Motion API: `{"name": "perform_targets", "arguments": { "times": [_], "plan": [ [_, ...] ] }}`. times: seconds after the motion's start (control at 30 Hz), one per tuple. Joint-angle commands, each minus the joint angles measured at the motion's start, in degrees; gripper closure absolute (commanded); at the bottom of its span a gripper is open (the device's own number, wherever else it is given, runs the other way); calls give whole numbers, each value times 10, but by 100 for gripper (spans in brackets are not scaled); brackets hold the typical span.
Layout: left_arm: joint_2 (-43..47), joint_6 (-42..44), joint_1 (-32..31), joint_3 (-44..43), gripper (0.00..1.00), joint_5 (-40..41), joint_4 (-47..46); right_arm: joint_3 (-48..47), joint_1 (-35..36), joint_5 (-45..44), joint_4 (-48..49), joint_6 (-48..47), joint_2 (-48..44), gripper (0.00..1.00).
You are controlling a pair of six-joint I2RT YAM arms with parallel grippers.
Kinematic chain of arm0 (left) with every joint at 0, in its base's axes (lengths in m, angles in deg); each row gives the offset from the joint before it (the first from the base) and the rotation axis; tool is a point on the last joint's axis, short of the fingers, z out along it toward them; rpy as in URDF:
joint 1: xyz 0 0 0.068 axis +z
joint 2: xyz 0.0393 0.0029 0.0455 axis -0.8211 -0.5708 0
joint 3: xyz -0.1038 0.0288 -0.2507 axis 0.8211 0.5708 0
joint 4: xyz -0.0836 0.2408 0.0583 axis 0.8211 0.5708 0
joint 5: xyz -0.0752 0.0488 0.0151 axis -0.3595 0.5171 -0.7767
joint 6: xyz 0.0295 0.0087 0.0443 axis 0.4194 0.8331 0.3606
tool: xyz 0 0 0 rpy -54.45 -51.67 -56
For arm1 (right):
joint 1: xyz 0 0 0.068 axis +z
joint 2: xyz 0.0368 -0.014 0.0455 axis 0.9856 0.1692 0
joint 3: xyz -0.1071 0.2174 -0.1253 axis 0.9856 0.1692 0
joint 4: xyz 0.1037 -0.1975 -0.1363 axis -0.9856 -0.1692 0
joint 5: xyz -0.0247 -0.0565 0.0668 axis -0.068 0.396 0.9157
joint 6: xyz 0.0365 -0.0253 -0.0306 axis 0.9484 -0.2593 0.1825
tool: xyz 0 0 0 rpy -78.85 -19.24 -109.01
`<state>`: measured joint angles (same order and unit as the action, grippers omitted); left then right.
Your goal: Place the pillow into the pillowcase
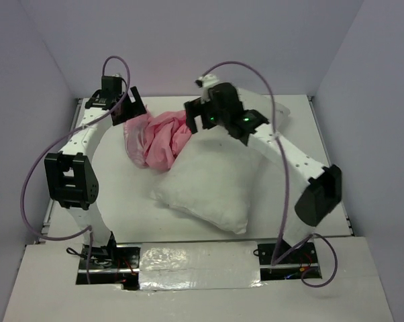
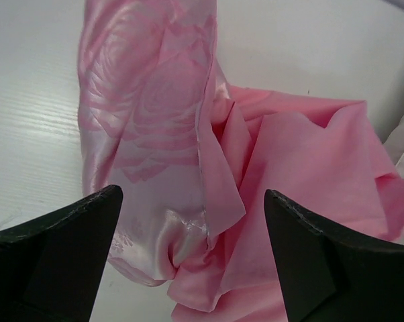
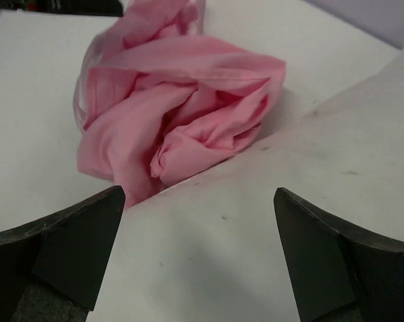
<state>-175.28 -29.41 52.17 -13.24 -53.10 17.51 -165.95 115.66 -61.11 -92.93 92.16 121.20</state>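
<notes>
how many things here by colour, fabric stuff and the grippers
white: 1, the pillow
pink: 1, the pillowcase
black: 2, the left gripper and the right gripper, both open
total: 4

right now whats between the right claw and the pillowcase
The pillow, its white surface running from the right claw to the pillowcase, in the right wrist view.

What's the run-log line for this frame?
pillowcase: crumpled beside pillow | left gripper: open, over pillowcase | right gripper: open, over pillow
</notes>
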Motion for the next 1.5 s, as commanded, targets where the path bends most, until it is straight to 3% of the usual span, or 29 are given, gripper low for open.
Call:
{"name": "perform_targets", "arguments": {
  "times": [0.0,0.07,0.13,0.23,0.37,0.43,0.6,0.7,0.73,0.77,0.93,1.0,1.1,1.27,1.37,1.47],
  "plan": [
    [-25,6,-22,-14,1,-29,1,-57,72,-107,-75,-58,69,0],
    [-40,7,-37,-13,1,-31,0,-56,90,-134,-93,-42,109,0],
    [-67,4,-42,-16,4,-49,1,-35,84,-134,-119,33,122,2],
    [-99,2,-43,-28,28,-58,14,73,53,-137,-110,115,89,6],
    [-110,-4,-42,-40,82,-32,32,270,-56,-124,-86,186,-41,9],
    [-98,-8,-42,-33,89,-22,27,307,-130,-145,-91,184,-79,10],
    [-70,-4,-42,-44,83,-22,43,307,-192,-194,-122,133,-147,8],
    [-41,0,-42,-25,55,-22,35,262,-190,-155,-120,101,-156,7],
    [-34,2,-41,-21,42,-23,31,251,-179,-127,-113,91,-157,6],
    [-23,4,-40,-19,36,-22,29,231,-165,-81,-106,80,-156,6],
    [-18,-6,-2,-19,22,-32,19,132,-32,-78,-83,42,-81,3],
    [-36,-15,12,-33,20,-50,13,74,6,-49,-71,70,-44,3],
    [-77,-4,15,-75,16,-58,6,-15,64,-78,-67,90,40,3],
    [-160,10,-2,-154,5,-90,28,-174,79,-145,-80,235,158,3],
    [-182,13,-13,-169,9,-86,32,-269,80,-152,-114,297,237,3],
    [-195,8,-18,-161,24,-74,42,-293,79,-165,-91,344,285,3]
  ]
}}
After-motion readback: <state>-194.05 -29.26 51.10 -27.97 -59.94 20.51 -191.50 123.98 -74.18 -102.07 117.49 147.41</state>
